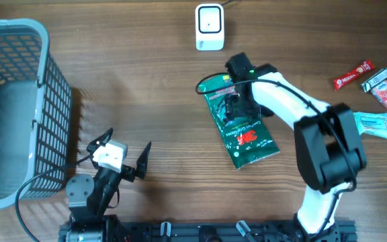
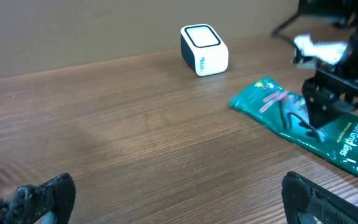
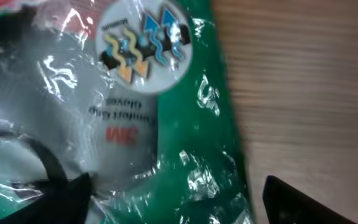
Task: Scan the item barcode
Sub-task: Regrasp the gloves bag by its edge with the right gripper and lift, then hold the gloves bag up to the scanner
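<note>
At the lower left of the overhead frame we saw the left gripper (image 1: 127,142) spread wide, beside the grey basket (image 1: 46,87). Past it, at the centre, the green packet (image 1: 246,134) lay flat, with the right gripper (image 1: 236,102) spread open over its upper end. The white scanner (image 1: 209,27) stood apart at the top edge.

Mock shop checkout: scanner (image 1: 209,27), basket (image 1: 56,101), packaged snacks (image 1: 353,75), wood table (image 1: 146,81).
</note>
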